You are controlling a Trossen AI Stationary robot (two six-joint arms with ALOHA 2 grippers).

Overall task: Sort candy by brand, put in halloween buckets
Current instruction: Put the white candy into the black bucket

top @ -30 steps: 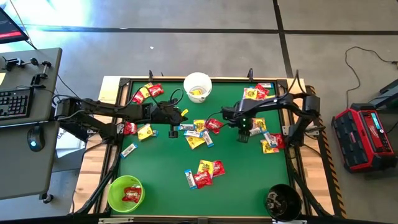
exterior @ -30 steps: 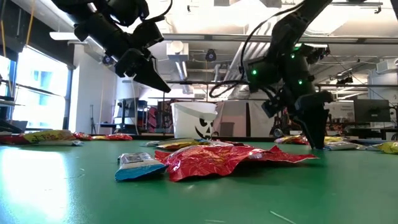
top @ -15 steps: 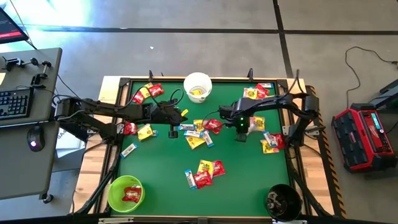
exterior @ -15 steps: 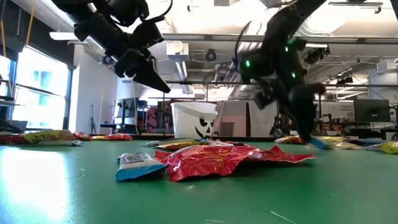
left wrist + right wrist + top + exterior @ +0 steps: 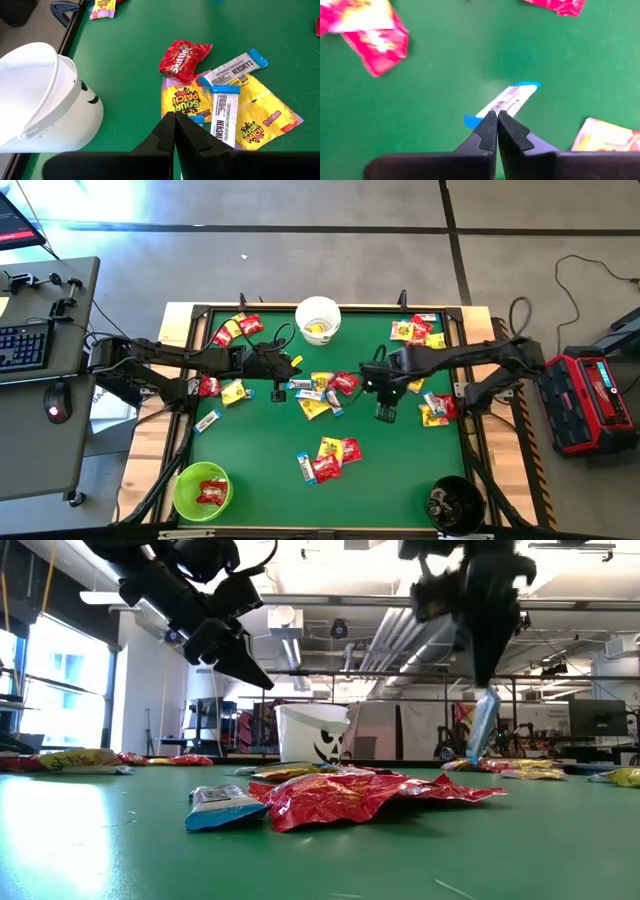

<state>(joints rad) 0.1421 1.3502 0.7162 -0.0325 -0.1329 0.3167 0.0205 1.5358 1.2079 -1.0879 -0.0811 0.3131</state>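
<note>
The green bench (image 5: 260, 450) sits on a grey concrete floor (image 5: 300, 270), with a desk holding a keyboard (image 5: 22, 345) and mouse to its left and a red case (image 5: 585, 400) on the floor to its right. Three pails stand at its edges: the white bucket (image 5: 318, 319) at the far middle, the lime green bucket (image 5: 201, 491) at the near left corner with red packets inside, and the black bucket (image 5: 453, 504) at the near right corner. Candy lies in loose clusters: far left, far right, centre, and a small group near the middle front (image 5: 328, 458).

The left end effector (image 5: 277, 393) hovers left of the centre cluster, fingers pressed together with nothing between them. The right end effector (image 5: 384, 413) is over bare green just right of centre, pinched on a white-and-blue bar (image 5: 481, 725).

The overhead view hardly shows that bar; the low view shows it dangling upright from the raised fingertips, clear of the bench, with a workshop of ceiling ducts and racks behind. The right wrist view shows the bar (image 5: 502, 104) clamped on its white part. The left wrist view alone reads the wrappers: a red Skittles packet (image 5: 184, 58), yellow Sour Patch packets (image 5: 181, 98) and Hershey's bars (image 5: 223, 115), lying close by the white bucket.
</note>
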